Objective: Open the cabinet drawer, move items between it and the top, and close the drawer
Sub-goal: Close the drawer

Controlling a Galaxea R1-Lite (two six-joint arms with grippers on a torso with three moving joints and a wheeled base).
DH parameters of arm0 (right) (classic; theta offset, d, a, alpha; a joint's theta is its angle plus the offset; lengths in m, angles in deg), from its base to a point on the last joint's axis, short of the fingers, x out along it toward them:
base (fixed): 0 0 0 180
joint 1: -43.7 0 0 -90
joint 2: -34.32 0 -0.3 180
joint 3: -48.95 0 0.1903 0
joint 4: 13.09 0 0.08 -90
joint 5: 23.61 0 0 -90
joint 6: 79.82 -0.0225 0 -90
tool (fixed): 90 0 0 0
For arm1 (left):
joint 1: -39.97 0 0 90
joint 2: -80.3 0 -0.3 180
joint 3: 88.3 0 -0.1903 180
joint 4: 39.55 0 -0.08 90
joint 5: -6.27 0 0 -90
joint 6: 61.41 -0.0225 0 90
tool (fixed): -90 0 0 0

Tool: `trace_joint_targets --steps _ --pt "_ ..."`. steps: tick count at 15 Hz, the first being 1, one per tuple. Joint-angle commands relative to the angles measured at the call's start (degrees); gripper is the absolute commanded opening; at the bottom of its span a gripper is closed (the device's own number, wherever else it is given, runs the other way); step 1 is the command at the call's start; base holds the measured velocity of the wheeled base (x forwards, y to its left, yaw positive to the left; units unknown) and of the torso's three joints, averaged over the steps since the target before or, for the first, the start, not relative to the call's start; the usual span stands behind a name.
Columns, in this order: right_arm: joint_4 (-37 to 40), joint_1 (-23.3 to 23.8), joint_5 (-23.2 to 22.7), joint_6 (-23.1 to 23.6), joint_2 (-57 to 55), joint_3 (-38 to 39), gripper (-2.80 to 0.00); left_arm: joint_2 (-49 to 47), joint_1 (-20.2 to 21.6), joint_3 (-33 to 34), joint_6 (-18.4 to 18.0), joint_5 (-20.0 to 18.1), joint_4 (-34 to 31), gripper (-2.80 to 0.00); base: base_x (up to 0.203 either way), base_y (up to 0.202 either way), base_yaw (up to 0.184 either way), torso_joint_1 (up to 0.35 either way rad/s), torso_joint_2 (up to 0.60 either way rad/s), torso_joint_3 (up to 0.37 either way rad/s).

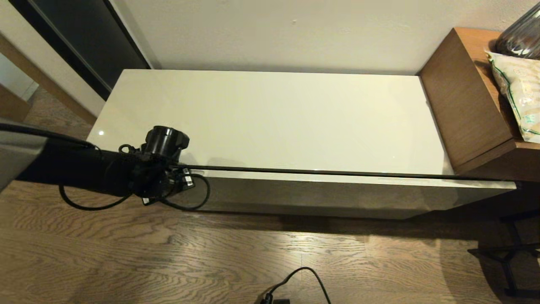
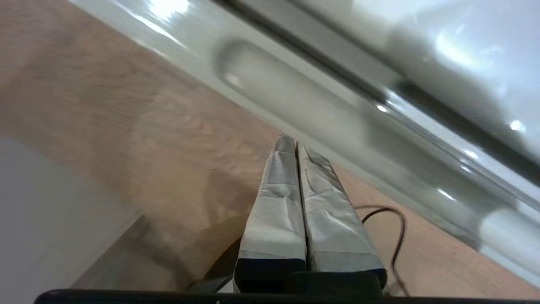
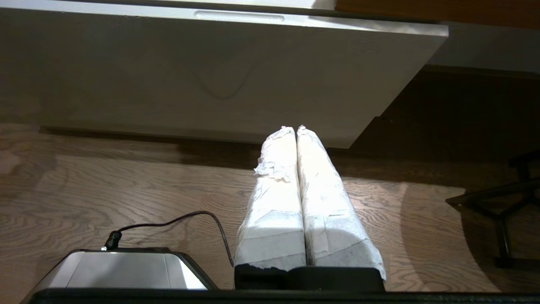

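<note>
At nine o'clock of the head view, reached across the front edge of the top (image 1: 274,114): left gripper (image 2: 295,143), fingers pressed together, holding nothing, just beside a slim pull handle (image 2: 295,97) on the cabinet drawer (image 1: 320,198), drawer shut. Toward six o'clock, low over the wooden floor (image 3: 105,190) and apart from the drawer front: right gripper (image 3: 295,128), likewise closed and empty.

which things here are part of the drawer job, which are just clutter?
Job: drawer, shut; its handle; cabinet top; left gripper, shut, near the handle; right gripper, shut, low before the drawer. No tissue pack visible.

Clutter: brown unit, bag, jar, floor cable.
</note>
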Motion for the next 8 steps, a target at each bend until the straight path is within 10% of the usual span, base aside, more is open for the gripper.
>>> trace_joint_targets --steps 1,8 --pt "0.0 -0.04 0.0 0.05 0.11 -0.06 -2.8 1.67 0.38 -3.65 0.14 0.13 -4.15 -2.8 0.0 0.0 0.0 0.0 0.0 0.0" --pt "-0.03 -0.04 0.0 0.05 0.11 0.01 -2.8 27.8 0.69 -7.05 -1.75 -4.15 -28.19 -2.8 0.0 0.0 0.0 0.0 0.0 0.0"
